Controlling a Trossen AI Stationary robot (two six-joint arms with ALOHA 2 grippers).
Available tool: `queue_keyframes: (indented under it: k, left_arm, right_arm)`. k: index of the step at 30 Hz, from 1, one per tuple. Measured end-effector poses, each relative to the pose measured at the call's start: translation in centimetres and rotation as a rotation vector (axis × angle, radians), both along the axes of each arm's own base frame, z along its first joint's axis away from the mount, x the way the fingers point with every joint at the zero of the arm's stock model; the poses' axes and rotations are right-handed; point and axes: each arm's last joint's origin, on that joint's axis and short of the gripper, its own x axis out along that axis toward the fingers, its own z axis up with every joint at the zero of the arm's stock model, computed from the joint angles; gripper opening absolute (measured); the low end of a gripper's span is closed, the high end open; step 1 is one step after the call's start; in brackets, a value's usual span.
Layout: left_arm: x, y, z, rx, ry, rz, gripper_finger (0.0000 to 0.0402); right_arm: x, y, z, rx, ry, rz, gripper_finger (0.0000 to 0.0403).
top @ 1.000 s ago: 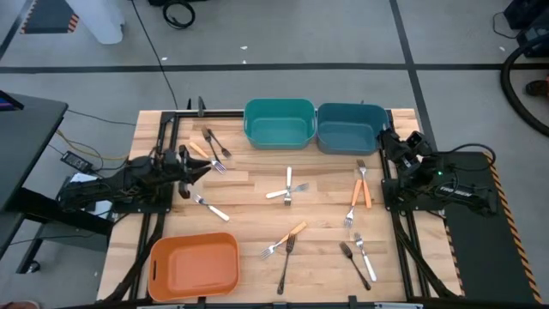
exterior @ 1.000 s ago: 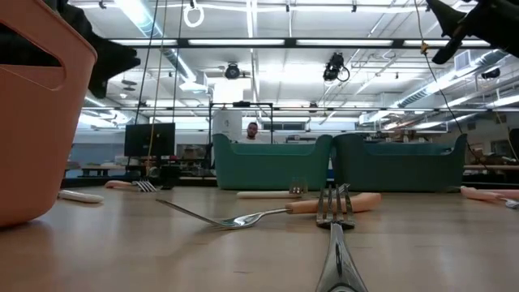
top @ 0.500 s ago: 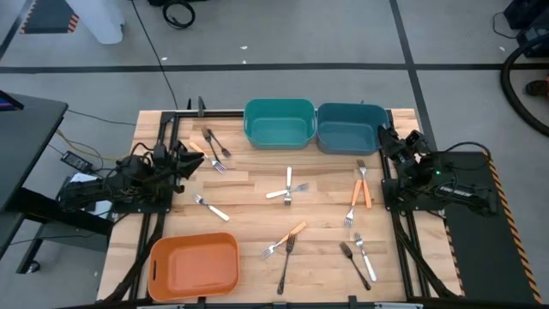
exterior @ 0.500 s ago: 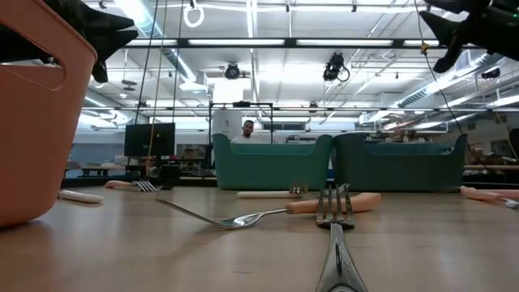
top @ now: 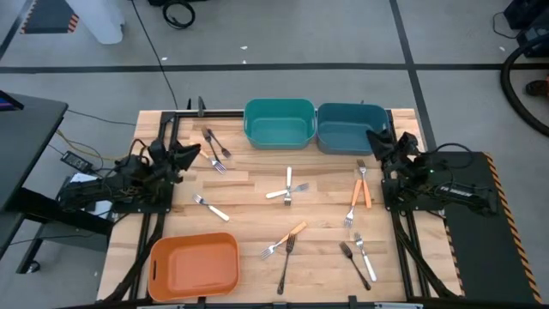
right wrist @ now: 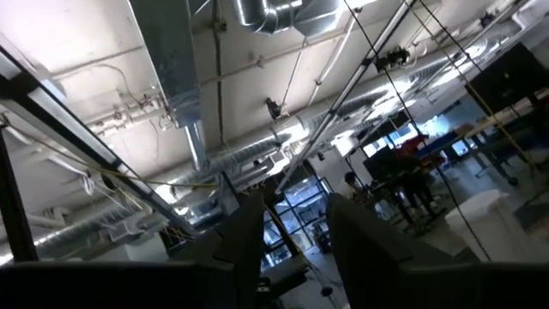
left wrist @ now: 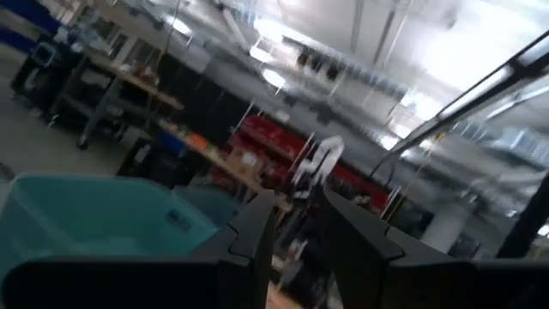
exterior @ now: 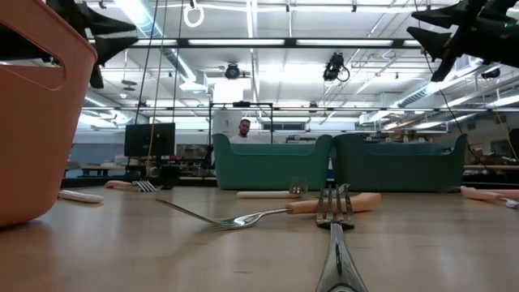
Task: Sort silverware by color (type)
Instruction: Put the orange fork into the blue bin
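Several slim forks lie flat on the wooden table (top: 257, 206). Two dark forks (top: 216, 142) and an orange-handled one (top: 198, 148) lie at the far left, and a white-handled one (top: 211, 209) lies nearer. Two white-handled forks (top: 288, 188) cross at the middle. Two orange-handled forks (top: 363, 185) lie at the right. An orange-handled fork (top: 286, 237) lies beside a dark one (top: 286, 263) at the near middle. A dark fork and a white-handled fork (top: 358, 257) lie at the near right. My left gripper (top: 192, 154) is open and empty above the left edge, and shows in its own wrist view (left wrist: 296, 219). My right gripper (top: 376, 139) is open and empty by the right bin, and shows in its own wrist view (right wrist: 296, 227).
A teal bin (top: 279, 123) and a blue-grey bin (top: 350, 127) stand side by side at the far edge. An orange bin (top: 194, 266) stands at the near left and fills the low view's left (exterior: 32, 122). A person (exterior: 245, 127) shows far behind the table.
My left gripper has drawn back toward the table's left and far edges, away from the white-handled fork. My right gripper has gone a little toward the table's left, out over the right edge. No fork has moved.
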Motion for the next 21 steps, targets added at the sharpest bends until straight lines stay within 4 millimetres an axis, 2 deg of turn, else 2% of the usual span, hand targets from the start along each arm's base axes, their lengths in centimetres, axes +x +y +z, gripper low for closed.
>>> queue_keyframes:
  k: [3, 7, 11, 17, 21]
  left_arm:
    - [-0.2, 0.0, 1.3, -0.009, -0.027, 0.006, 0.0105]
    - [-0.3, 0.0, 5.1, 0.004, -0.034, 0.021, 0.0097]
    - [0.4, 0.1, 9.2, 0.054, 0.145, 0.046, 0.0094]
    - [1.5, 0.3, 15.5, 0.178, 0.423, 0.072, 0.0094]
    - [1.4, 0.3, 18.9, 0.235, 0.541, 0.085, 0.0094]
  right_arm:
    - [-0.6, 0.2, 1.9, -0.040, -0.022, -0.032, 0.0140]
    - [-1.8, 0.5, 5.8, -0.037, 0.010, -0.069, 0.0140]
    - [-2.7, 0.6, 9.6, 0.023, 0.188, -0.138, 0.0140]
    - [-2.6, 0.4, 15.1, 0.063, 0.396, -0.172, 0.0140]
    - [-2.0, 0.2, 17.3, 0.129, 0.583, -0.182, 0.0139]
